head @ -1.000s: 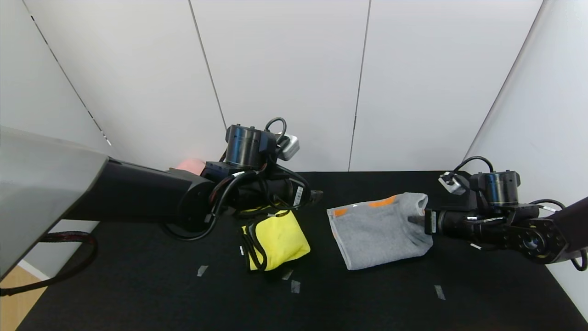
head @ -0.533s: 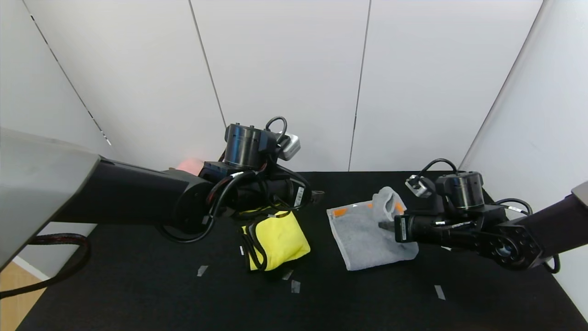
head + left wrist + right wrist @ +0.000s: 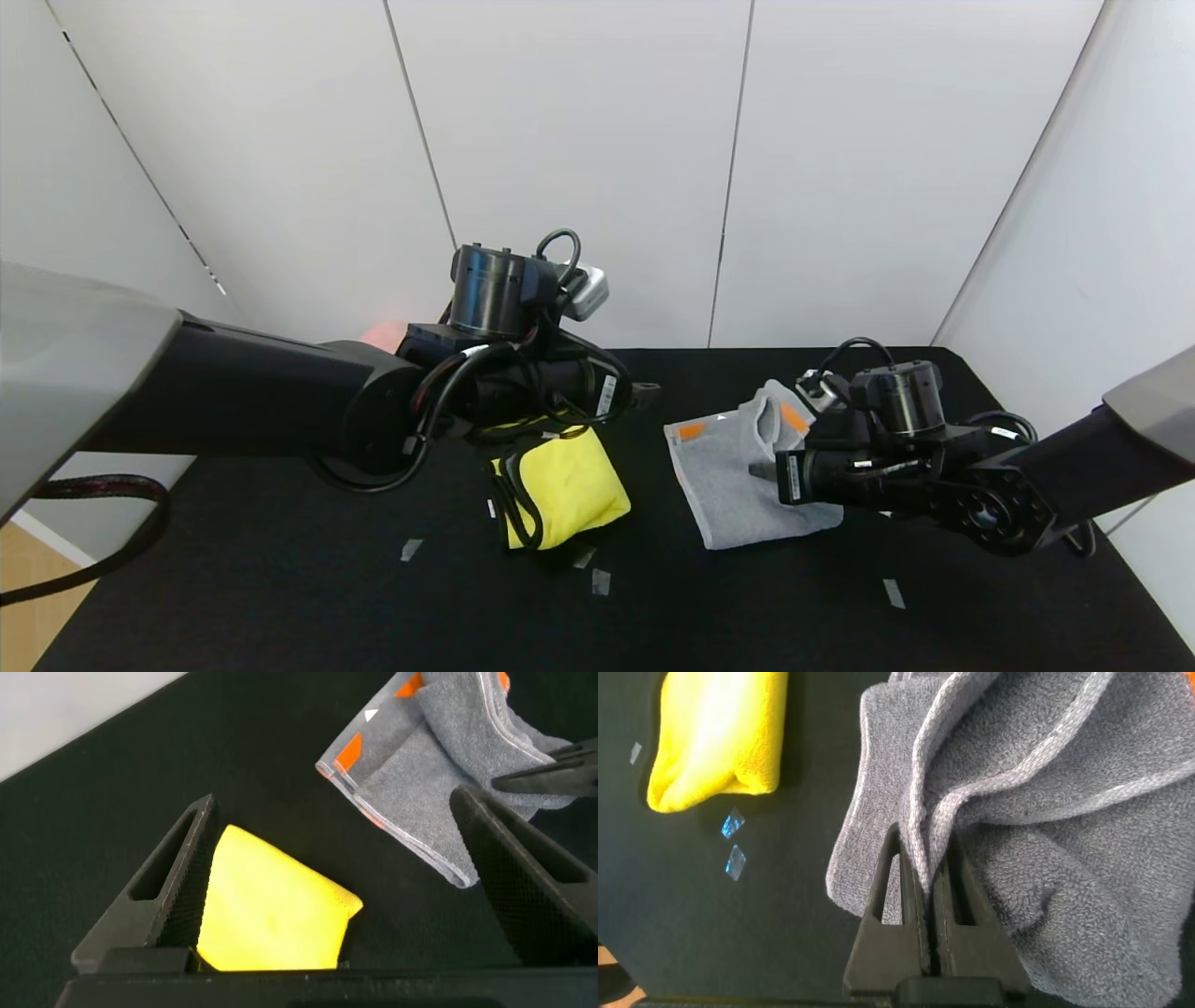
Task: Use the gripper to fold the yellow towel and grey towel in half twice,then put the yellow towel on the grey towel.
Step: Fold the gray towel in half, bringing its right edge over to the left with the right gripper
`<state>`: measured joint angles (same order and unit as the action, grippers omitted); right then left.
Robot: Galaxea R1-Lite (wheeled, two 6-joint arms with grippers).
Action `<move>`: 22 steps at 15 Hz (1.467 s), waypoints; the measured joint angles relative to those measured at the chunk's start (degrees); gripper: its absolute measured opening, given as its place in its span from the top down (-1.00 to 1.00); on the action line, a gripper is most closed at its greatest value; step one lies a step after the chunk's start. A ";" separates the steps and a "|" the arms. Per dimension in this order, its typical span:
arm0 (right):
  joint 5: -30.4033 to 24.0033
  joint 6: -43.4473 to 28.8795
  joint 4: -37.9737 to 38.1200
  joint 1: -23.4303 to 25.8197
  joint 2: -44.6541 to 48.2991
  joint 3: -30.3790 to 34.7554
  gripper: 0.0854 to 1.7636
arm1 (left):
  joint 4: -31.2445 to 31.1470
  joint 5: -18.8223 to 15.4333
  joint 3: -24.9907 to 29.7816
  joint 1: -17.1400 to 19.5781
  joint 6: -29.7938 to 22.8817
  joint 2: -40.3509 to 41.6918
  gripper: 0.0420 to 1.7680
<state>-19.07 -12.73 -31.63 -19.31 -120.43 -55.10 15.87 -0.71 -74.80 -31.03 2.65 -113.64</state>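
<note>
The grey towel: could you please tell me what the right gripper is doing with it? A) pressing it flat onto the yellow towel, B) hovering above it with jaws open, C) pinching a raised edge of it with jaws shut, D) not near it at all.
C: the right gripper has its jaws shut on a lifted fold of the grey towel, which lies apart from the yellow towel.

The left gripper [image 3: 644, 390] hung above the table's middle with its fingers [image 3: 159, 873] spread wide, holding nothing. The right gripper [image 3: 761, 469] reached in from the table's right edge, fingers [image 3: 889, 889] pinched tight on the grey towel [image 3: 724, 485].
</note>
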 joint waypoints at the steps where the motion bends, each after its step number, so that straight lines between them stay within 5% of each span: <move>1: 0.10 -0.02 -0.20 -0.28 -0.38 -0.24 0.92 | -0.04 0.02 0.05 0.00 -0.02 0.07 -0.94; 3: 0.18 0.00 -0.11 -1.22 -1.29 -1.04 0.82 | 0.00 0.00 0.18 -0.01 0.00 0.20 -0.94; 7: 1.96 -0.66 -0.41 -2.84 -2.52 -1.67 0.11 | 0.00 0.02 0.38 -0.04 -0.02 0.52 -0.94; 11: 3.25 -0.71 -0.77 -4.50 -3.69 -1.89 -0.31 | 0.00 0.02 0.44 -0.01 0.00 0.96 -0.94; 22: 7.14 -0.46 -0.60 -9.63 -3.96 -1.90 -0.78 | 0.00 0.00 0.61 -0.01 0.00 1.34 -0.94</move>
<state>-11.92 -13.19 -32.23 -28.94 -124.39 -57.00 15.87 -0.71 -74.19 -31.04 2.65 -112.30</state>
